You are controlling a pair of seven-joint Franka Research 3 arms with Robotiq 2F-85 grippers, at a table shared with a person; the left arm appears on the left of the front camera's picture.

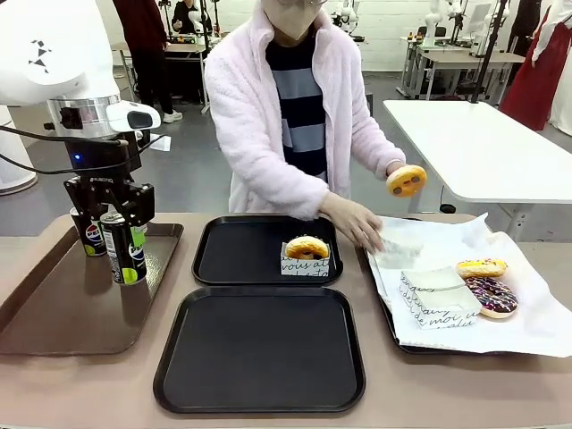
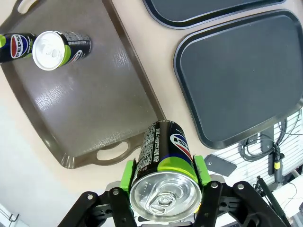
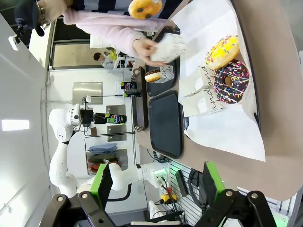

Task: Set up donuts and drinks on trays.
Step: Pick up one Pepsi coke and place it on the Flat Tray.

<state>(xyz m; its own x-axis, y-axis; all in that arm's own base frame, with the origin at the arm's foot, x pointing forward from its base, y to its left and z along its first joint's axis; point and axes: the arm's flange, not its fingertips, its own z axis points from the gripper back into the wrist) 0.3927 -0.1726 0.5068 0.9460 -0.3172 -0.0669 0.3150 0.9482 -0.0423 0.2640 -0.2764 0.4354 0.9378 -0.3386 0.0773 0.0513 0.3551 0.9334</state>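
Left gripper (image 1: 113,214): arm upright, fingers pointing down, pinching a can (image 1: 125,255) by its top, above the brown tray's (image 1: 54,313) near right corner.
Right gripper (image 3: 156,187): spread, empty.
Sleeved donut (image 1: 307,248): far black tray (image 1: 232,255), near edge.

The left arm (image 1: 45,54) has a glossy white rounded shell, a silver wrist ring (image 1: 85,113) and thin black cables (image 1: 36,136). The left gripper (image 1: 116,219) is black with bright green pads (image 2: 127,173), as is the right gripper (image 3: 157,182). The person (image 1: 295,116) wears a fluffy pale pink jacket over a navy-and-grey striped top.
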